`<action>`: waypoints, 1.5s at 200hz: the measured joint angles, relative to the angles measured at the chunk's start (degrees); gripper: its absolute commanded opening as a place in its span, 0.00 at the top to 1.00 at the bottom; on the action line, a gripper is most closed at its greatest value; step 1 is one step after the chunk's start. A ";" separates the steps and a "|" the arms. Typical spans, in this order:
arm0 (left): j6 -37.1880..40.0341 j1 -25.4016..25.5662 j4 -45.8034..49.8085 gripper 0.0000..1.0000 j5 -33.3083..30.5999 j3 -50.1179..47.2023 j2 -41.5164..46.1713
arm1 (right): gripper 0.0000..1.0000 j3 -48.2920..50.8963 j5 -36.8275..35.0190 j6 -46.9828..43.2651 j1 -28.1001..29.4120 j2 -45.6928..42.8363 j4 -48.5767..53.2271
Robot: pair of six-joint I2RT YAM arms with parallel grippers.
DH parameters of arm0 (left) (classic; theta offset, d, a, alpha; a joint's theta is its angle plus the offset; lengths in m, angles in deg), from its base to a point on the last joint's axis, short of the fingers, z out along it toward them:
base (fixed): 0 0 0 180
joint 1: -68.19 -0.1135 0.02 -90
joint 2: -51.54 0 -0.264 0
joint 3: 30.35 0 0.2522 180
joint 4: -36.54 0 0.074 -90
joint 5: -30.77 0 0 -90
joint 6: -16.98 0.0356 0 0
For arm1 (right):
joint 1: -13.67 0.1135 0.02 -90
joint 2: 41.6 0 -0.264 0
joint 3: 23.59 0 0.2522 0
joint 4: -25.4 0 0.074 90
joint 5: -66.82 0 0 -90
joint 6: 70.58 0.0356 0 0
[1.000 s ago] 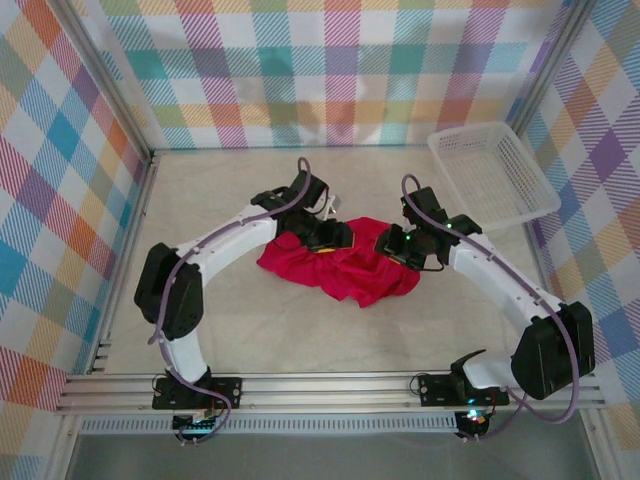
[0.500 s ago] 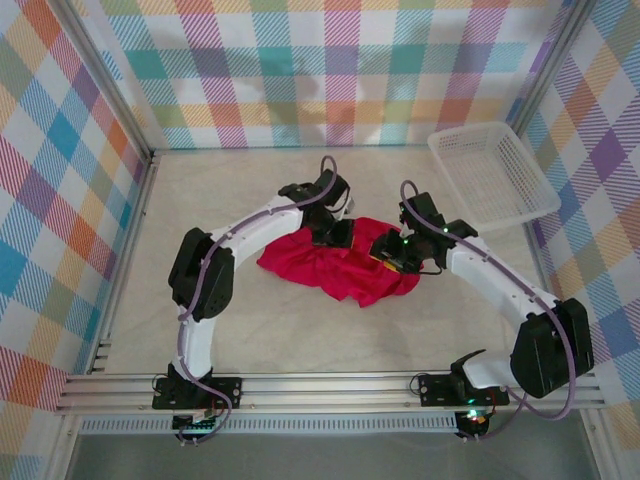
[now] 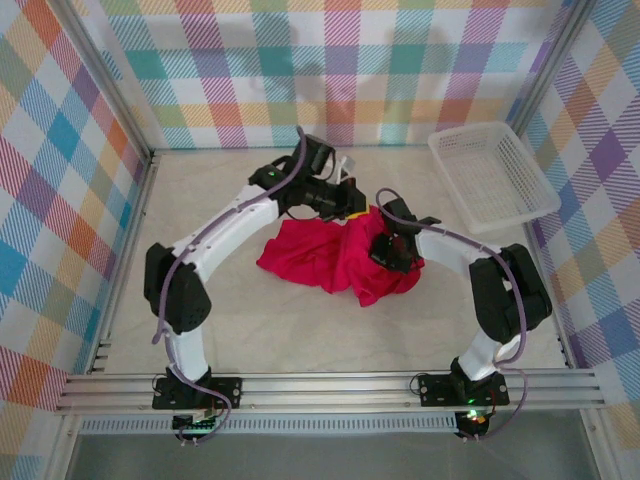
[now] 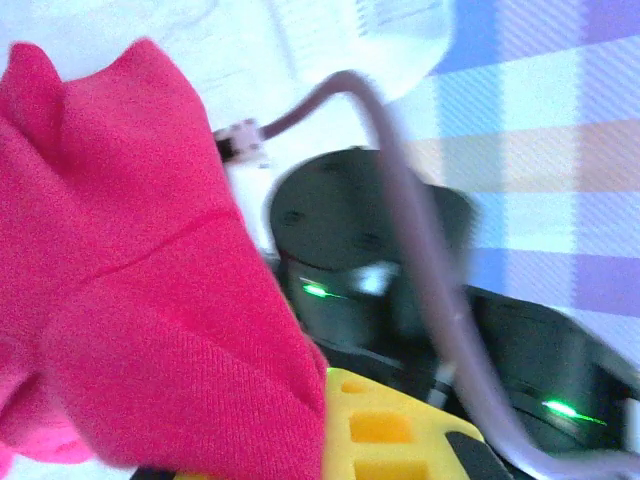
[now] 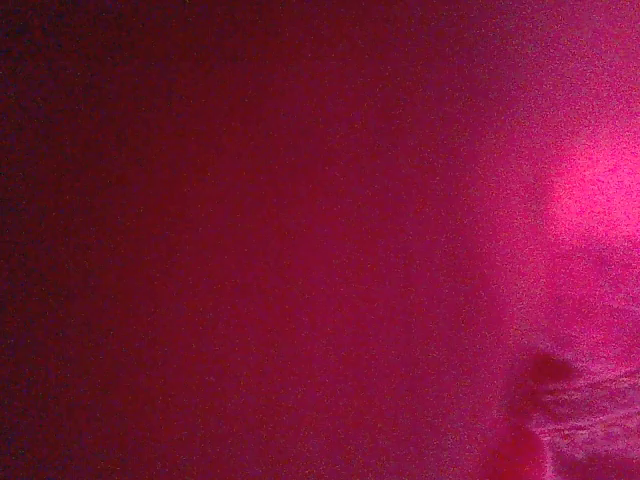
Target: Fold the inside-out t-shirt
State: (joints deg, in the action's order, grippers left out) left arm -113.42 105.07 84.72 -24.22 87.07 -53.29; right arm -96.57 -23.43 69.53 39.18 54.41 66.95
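The inside-out t-shirt (image 3: 318,255) lies as a crumpled crimson heap at mid-table, its right part pulled up into a ridge. My left gripper (image 3: 352,207) reaches over the shirt's far edge. In the left wrist view the red cloth (image 4: 130,300) drapes over a yellow finger (image 4: 400,435), and the left gripper (image 4: 330,445) is shut on that cloth. My right gripper (image 3: 388,252) is sunk into the shirt's right side and shut, its fingers hidden. In the right wrist view red cloth (image 5: 320,240) lies against the lens. The right arm's black wrist (image 4: 365,250) stands close to the right of the left gripper.
A white mesh basket (image 3: 492,175) sits at the back right corner. Plaid walls close off three sides, and an aluminium rail (image 3: 330,385) runs along the near edge. Bare tabletop (image 3: 280,330) lies in front of the shirt.
The left gripper shut on the shirt's far edge and drew it up and rightward. The right gripper pushed down into the cloth and shut, its elbow folding inward.
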 measured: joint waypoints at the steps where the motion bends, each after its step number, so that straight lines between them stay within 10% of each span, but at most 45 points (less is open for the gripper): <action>1: -0.17 -0.02 -0.09 1.00 0.09 -0.04 0.15 | 1.00 -0.09 -0.04 0.02 0.00 -0.02 0.02; 27: -4.63 -1.97 -3.78 1.00 2.64 -3.26 3.58 | 1.00 -1.88 -1.09 -1.14 0.33 -4.59 0.15; 56: -8.85 -3.74 -12.44 1.00 4.70 -11.93 5.53 | 0.71 0.00 -0.09 -3.13 0.33 -15.06 1.29; 83: -11.43 -4.22 -16.87 1.00 4.81 -18.29 4.22 | 0.68 3.76 4.22 -3.61 0.50 -22.23 -2.54; 162: -12.72 -5.92 -20.22 1.00 4.42 -19.56 2.14 | 0.60 2.43 9.62 -0.98 4.22 -8.87 -13.51; 182: -12.74 -6.19 -20.24 1.00 4.42 -19.56 2.14 | 0.66 -0.70 9.11 -0.33 4.57 -4.35 -15.39; 205: -12.74 -6.49 -20.22 1.00 4.39 -19.56 2.14 | 1.00 -4.04 7.98 0.39 4.63 -0.92 -16.20; 300: -12.79 -11.28 -21.11 1.00 5.73 -20.70 2.89 | 1.00 -6.60 14.49 -2.19 4.63 -21.53 -5.70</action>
State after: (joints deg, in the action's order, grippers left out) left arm -126.21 93.79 63.60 -18.50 66.37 -50.41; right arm -103.17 -8.94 67.34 43.82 32.88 61.24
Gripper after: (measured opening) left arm 0.053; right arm 0.048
